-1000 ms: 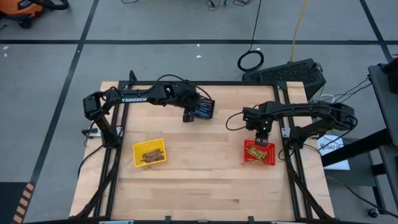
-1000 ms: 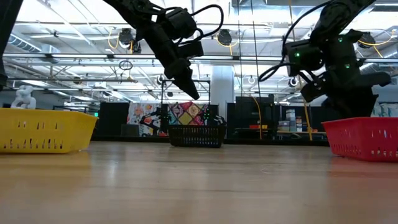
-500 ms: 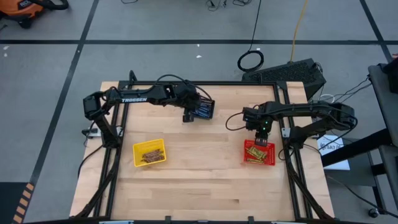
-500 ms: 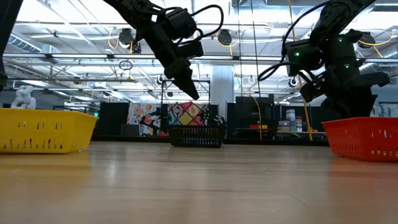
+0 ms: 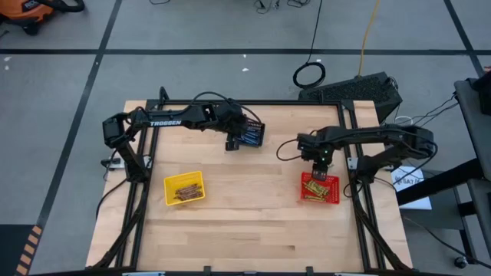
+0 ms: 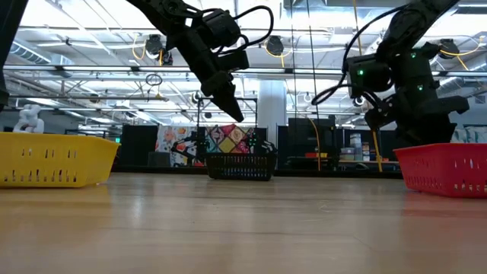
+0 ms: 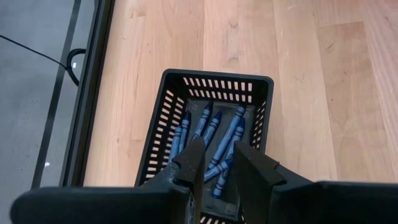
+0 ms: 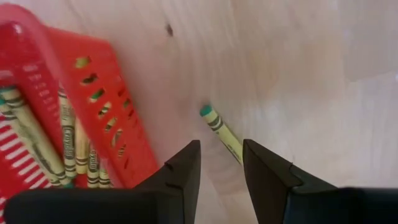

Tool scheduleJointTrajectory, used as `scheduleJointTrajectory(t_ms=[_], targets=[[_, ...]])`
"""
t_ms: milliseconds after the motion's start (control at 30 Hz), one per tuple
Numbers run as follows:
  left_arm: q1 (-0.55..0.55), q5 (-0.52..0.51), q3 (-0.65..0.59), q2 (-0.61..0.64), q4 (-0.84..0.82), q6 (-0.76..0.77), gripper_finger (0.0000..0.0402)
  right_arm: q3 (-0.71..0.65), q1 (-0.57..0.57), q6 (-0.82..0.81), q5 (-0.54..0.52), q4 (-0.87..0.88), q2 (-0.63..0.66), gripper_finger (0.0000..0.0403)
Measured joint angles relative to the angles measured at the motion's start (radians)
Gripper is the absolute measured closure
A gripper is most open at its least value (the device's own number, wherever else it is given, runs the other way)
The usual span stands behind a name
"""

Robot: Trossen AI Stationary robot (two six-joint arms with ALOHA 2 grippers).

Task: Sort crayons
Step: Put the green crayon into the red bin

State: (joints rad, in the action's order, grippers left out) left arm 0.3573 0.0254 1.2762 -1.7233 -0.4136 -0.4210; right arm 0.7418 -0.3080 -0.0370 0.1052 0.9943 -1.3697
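The right gripper (image 8: 221, 163) hangs near the worktop's right edge, just beyond the red basket (image 5: 318, 188), its fingers a narrow gap apart and holding nothing. Between them a lone olive-yellow crayon (image 8: 222, 133) lies flat on the bare worktop (image 5: 253, 215) just beside the basket wall, its green tip pointing away from the gripper. More olive crayons (image 8: 37, 149) lie lengthwise inside that basket.

The left gripper (image 7: 216, 163) hovers over the black basket (image 7: 186, 93) near the far edge, narrowly parted and empty, above blue crayons (image 7: 217, 134) lying roughly parallel along the basket's length. Tan crayons (image 5: 185, 190) fill the yellow basket (image 5: 170, 184) toward the left.
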Motion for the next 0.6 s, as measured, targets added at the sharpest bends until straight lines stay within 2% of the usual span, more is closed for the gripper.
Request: scheduleJointTrajectory(t_ms=[233,600], targets=[[0.0,0.0,0.0,0.0,0.0,-0.001,0.0318,0.0,0.0,0.012,0.025,0.0,-0.087,0.0296],[0.0,0.0,0.0,0.0,0.0,-0.002,0.0318,0.0,0.0,0.003,-0.002,0.0,-0.136,0.0296]])
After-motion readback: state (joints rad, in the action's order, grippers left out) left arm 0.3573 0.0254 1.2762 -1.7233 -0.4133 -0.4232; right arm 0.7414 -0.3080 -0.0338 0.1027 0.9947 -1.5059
